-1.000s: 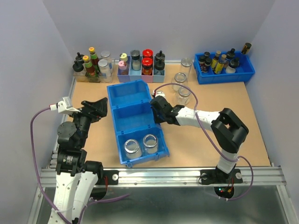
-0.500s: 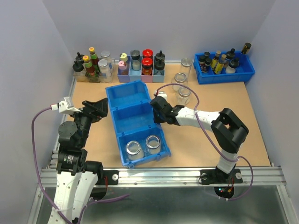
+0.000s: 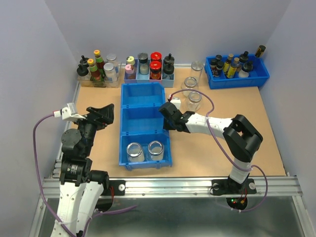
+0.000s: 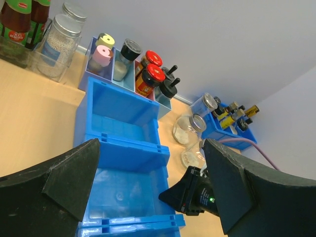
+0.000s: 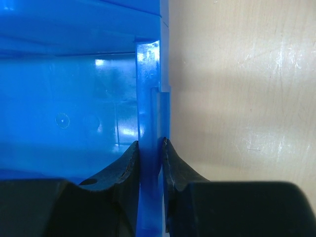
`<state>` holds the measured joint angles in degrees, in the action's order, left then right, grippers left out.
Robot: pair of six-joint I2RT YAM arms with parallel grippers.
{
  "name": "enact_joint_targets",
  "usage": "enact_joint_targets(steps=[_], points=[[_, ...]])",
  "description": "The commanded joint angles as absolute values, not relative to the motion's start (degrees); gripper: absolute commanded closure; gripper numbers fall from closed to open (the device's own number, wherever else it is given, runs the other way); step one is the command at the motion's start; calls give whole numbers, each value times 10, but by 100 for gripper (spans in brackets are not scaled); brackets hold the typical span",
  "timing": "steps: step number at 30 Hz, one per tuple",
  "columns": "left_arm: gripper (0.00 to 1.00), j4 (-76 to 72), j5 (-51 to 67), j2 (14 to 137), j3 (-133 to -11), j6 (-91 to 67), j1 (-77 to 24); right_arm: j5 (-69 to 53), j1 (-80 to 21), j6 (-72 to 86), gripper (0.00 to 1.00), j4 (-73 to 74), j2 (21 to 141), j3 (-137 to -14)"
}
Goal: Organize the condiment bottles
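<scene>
A blue three-compartment bin (image 3: 141,119) stands mid-table, square to the table edges. Two clear glass jars (image 3: 135,152) (image 3: 156,149) stand in its near compartment; the other two compartments are empty. Three more jars stand right of the bin's far end: one with a silver lid (image 3: 197,66), two lower ones (image 3: 189,85) (image 3: 194,100), also in the left wrist view (image 4: 185,129). My right gripper (image 3: 167,112) is shut on the bin's right wall (image 5: 148,89), one finger on each side (image 5: 150,148). My left gripper (image 3: 101,114) is open and empty, held left of the bin (image 4: 150,148).
At the back stand sauce bottles in a clear holder (image 3: 96,71), a rack of red- and pink-lidded spice jars (image 3: 148,66), and a blue tray of small dark bottles (image 3: 237,69). White walls close in on the left, back and right.
The bin has turned from tilted to square with the table: its far end swung right, its near end left. My right gripper stayed shut on its wall. The left arm has not moved.
</scene>
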<state>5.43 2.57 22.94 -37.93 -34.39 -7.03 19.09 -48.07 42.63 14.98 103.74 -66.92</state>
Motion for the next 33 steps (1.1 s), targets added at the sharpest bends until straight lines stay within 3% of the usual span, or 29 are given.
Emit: enact_joint_targets(steps=[1, 5, 8, 9, 12, 14, 25, 33], points=[[3, 32, 24, 220, -373, -340, -70, 183, -476, 472, 100, 145, 1036, -674], [3, 30, 26, 221, -372, -342, -70, 175, -476, 455, 100, 146, 1045, -685], [3, 33, 24, 219, -375, -338, -70, 169, -477, 437, 63, 144, 1034, -684], [3, 36, 23, 218, -375, -337, -70, 168, -476, 430, 43, 144, 1028, -683], [3, 36, 20, 216, -376, -336, -70, 173, -477, 395, 21, 145, 1003, -684], [3, 35, 20, 219, -376, -337, -70, 178, -476, 375, 13, 144, 989, -687], [3, 40, 18, 220, -386, -331, -70, 230, -454, 269, 9, 160, 851, -663], [3, 25, 35, 236, -377, -340, -70, 277, -333, 199, 4, 191, 867, -689]])
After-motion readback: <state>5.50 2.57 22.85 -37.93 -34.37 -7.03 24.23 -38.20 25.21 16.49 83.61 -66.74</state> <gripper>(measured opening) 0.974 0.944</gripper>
